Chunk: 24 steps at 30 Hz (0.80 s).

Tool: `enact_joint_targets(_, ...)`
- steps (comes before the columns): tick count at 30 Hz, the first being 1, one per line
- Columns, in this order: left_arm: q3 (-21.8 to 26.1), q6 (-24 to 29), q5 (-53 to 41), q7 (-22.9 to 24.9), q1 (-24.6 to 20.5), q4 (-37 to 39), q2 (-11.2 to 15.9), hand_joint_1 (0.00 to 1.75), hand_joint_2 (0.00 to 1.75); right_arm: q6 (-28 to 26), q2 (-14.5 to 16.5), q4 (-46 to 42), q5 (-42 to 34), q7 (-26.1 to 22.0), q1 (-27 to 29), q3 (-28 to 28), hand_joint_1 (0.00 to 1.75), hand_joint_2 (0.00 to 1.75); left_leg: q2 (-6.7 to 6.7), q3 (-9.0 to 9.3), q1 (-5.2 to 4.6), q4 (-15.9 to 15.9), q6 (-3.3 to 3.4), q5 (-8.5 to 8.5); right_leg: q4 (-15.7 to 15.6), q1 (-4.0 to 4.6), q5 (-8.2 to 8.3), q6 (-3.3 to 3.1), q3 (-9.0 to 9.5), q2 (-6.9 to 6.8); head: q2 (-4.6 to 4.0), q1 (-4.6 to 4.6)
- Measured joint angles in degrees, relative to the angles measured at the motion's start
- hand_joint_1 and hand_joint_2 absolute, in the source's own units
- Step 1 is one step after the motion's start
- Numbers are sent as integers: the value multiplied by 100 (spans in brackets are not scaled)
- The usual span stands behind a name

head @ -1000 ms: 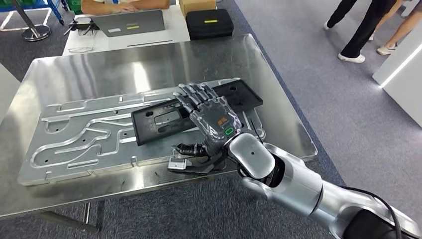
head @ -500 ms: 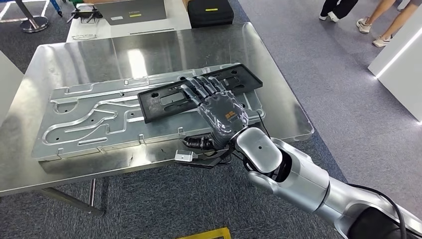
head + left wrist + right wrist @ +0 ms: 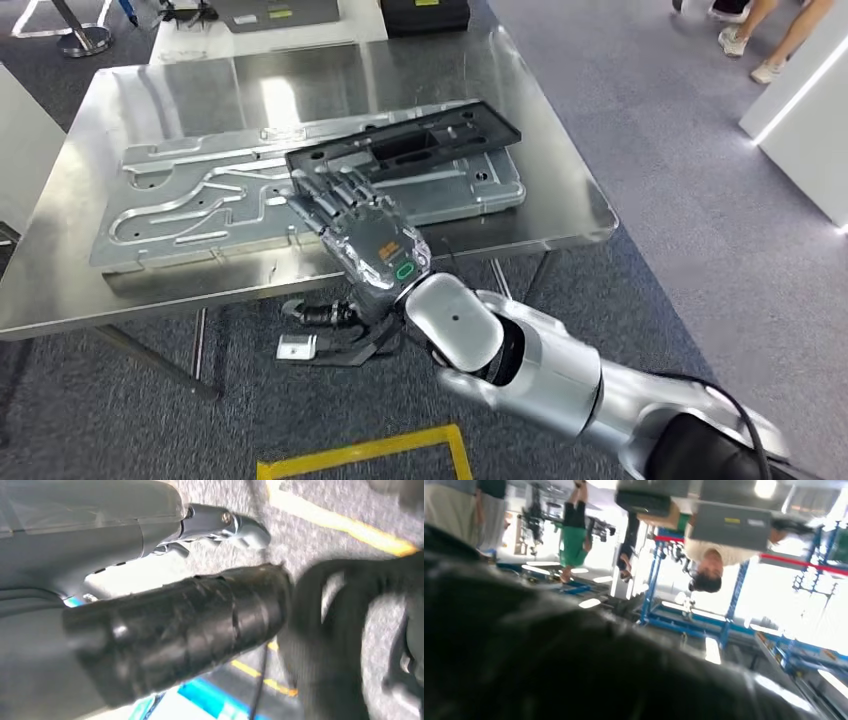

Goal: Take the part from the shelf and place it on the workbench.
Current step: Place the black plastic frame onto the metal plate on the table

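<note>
You have the shiny steel workbench (image 3: pixel 130 290) ahead of you, and on it the long silver machined aluminium plate with winding grooves (image 3: pixel 200 215), which I'll use as the landmark. Working from the left: the plate's left end lies bare, its grooves open to view. Toward the plate's right end sits the flat black rectangular part with cut-outs (image 3: pixel 420 140) — resting on top of the plate, its far right corner reaching past the plate's edge. So the part is already on the bench, and nothing grips it.

Next, the right hand (image 3: pixel 365 235) hovers over the plate's near edge, fingertips over the part's left end, palm down, fingers spread and holding nothing. The left hand (image 3: pixel 175 625) shows in its wrist view hanging above grey carpet; whether its fingers are apart or curled you cannot tell from that blurred view.

My reading: the placing step is done. The next move calls only for drawing the right arm clear without nudging the part.
</note>
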Motion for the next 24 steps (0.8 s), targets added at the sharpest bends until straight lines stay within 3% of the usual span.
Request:
enact_joint_targets(2,-2,4,-17,-7,-13,144,-41,0,0,-14,66,33,-29,-4,-18,31,0,0,14,-56,-12,-30,107,33,7,1,72,66,-20,4,0,2)
enact_joint_targets(3,-5,11,-18,-8,-15,186,-55,0,0,-18,78,46,-45,-5,-19,44,0,0,30,-99,-12,-27,167,87,35,-9,27,96,-54,12,0,3)
enact_joint_targets(4,-8,22,-19,-8,-17,222,-67,0,0,-20,84,57,-57,-7,-19,56,0,0,47,-163,-9,-35,231,156,149,-20,-131,123,-111,21,0,4)
enact_joint_targets(5,-11,33,-19,-8,-18,249,-77,0,0,-22,85,67,-66,-7,-20,66,0,0,61,-240,-11,-40,282,232,366,-30,-387,146,-189,29,0,4)
enact_joint_targets(7,-11,52,-21,-8,-18,290,-93,0,0,-25,85,79,-71,-8,-18,81,0,0,67,-415,-37,-36,331,381,1056,-32,-968,170,-348,41,0,4)
enact_joint_targets(8,-11,59,-23,-8,-17,306,-101,0,0,-25,85,84,-72,-9,-14,89,0,0,69,-505,-54,-34,341,451,1374,-30,-1109,168,-382,44,0,4)
enact_joint_targets(9,-11,63,-27,-7,-17,320,-108,0,0,-25,85,89,-72,-10,-9,98,0,0,70,-595,-75,-31,346,519,1555,-23,-1115,152,-345,47,0,4)
enact_joint_targets(10,-10,67,-32,-6,-17,332,-116,0,0,-25,86,92,-72,-12,-5,106,0,0,70,-679,-98,-30,349,585,1545,-8,-1014,118,-217,50,0,4)
enact_joint_targets(12,-9,78,-38,-4,-18,348,-130,0,0,-30,96,92,-72,-11,-6,120,0,0,66,-815,-135,-30,351,709,980,57,-768,-21,316,53,0,4)
enact_joint_targets(14,-7,123,-9,0,-2,354,-166,0,0,-47,113,68,-73,-11,-9,125,0,0,70,-880,-154,-46,320,821,147,145,-800,-178,916,25,0,-1)
enact_joint_targets(15,-8,197,47,6,19,336,-176,0,0,-67,108,48,-78,-9,-10,125,0,0,79,-882,-138,-70,290,877,-123,184,-834,-223,1076,13,0,2)
enact_joint_targets(17,-15,489,221,47,80,202,-142,0,0,-126,38,-9,-105,-9,9,124,0,0,99,-869,-106,-145,214,993,-330,208,-760,-244,1109,-5,0,9)
enact_joint_targets(18,-20,699,353,69,123,59,-106,0,0,-161,-29,-44,-133,-11,30,124,0,0,94,-885,-97,-150,185,979,-401,199,-668,-256,1083,-10,0,13)
enact_joint_targets(19,-24,946,525,86,183,-124,-60,0,0,-196,-120,-81,-171,-13,55,121,0,0,82,-925,-97,-79,162,845,-467,180,-574,-266,1047,-20,0,10)
enact_joint_targets(20,-27,1261,739,81,264,-349,-7,0,0,-235,-250,-121,-224,-14,90,109,0,0,68,-984,-94,101,145,598,-514,160,-476,-267,990,-28,0,8)
enact_joint_targets(22,-31,2044,1214,23,469,-932,100,0,0,-335,-619,-221,-369,-49,210,14,0,0,54,-1127,-74,759,109,-20,-515,144,-327,-256,817,-36,0,4)
enact_joint_targets(23,-33,2462,1386,-14,574,-1268,159,0,0,-395,-851,-281,-444,-92,305,-79,0,0,54,-1175,-64,1116,88,-190,-490,136,-266,-233,722,-43,0,4)
enact_joint_targets(24,-34,2820,1515,-53,677,-1612,210,0,0,-449,-1088,-336,-508,-149,412,-193,0,0,54,-1170,-52,1375,61,-202,-451,121,-205,-202,613,-52,0,4)
